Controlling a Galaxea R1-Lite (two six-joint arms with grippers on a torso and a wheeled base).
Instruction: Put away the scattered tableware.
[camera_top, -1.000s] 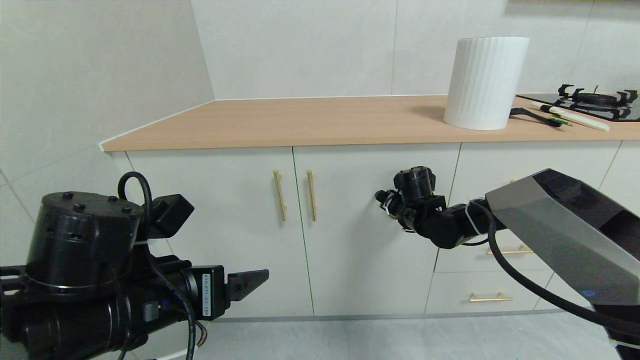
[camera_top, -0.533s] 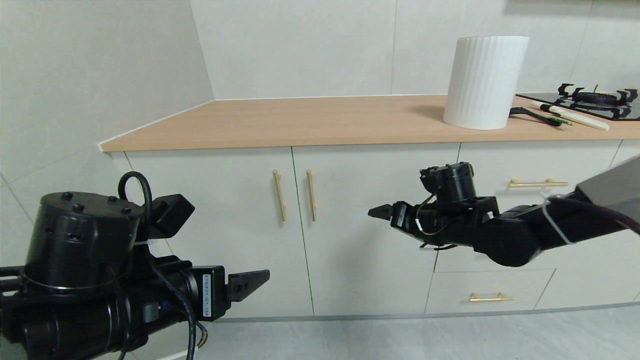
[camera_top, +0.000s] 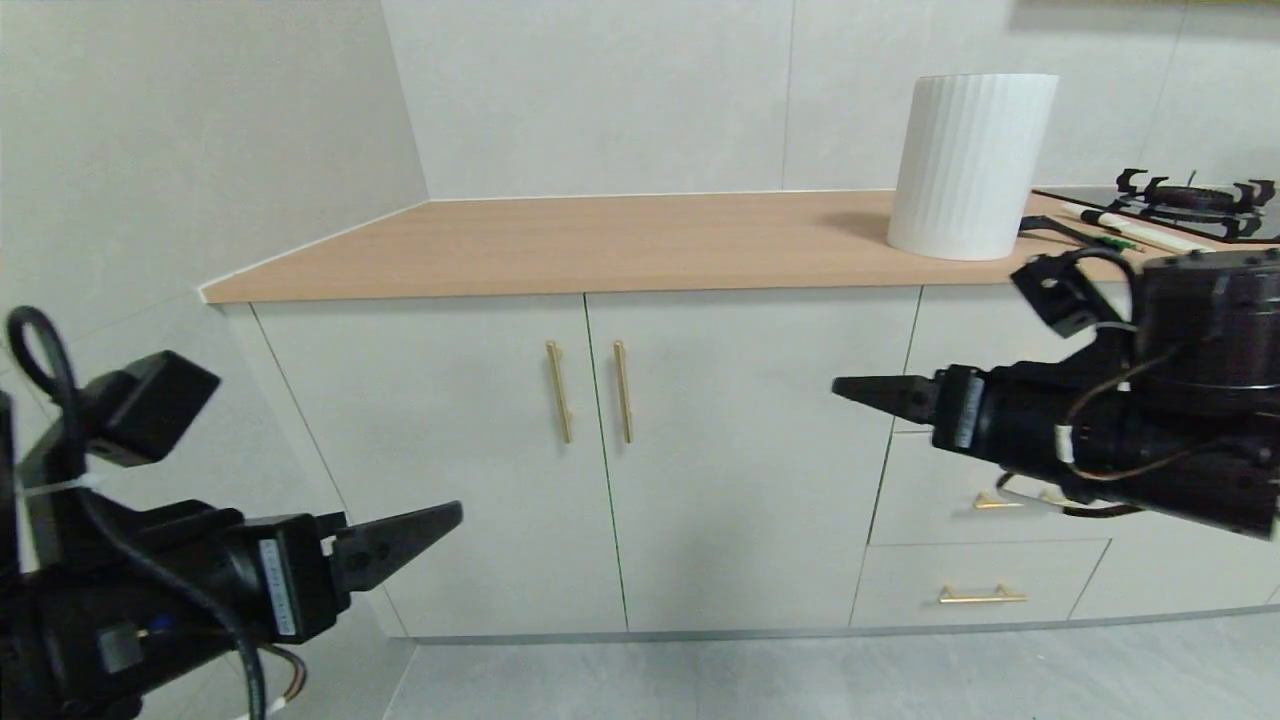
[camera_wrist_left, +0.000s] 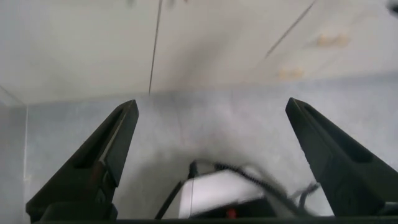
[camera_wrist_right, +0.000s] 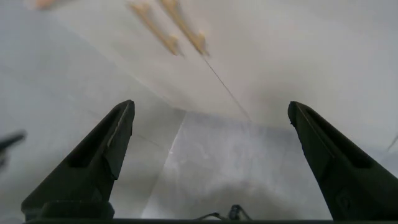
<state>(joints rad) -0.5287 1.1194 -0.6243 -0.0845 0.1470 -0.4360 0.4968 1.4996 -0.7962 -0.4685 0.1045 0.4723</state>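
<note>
Withdrawal step, by judgement: left end effector (camera_wrist_left: 211, 104) and right end effector (camera_wrist_right: 211, 104) hang wide open, empty, below the desk (camera_top: 600, 240). Next calls for reaching the utensils (camera_top: 1085, 232) beside the holder (camera_top: 970, 165).

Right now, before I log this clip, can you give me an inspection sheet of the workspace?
Surface: wooden countertop over white cabinets.
Job's things: utensils lie on the countertop between the white ribbed container and the gas stove, partly hidden by the right arm.
Clutter: nothing seen.
Grippers: left gripper open, low before the cabinets; right gripper open, before the drawers; neither holds anything.
Cables: a cable loop at the right wrist, another at the left.
Surroundings: cabinet doors shut, tiled wall, grey floor.
</note>
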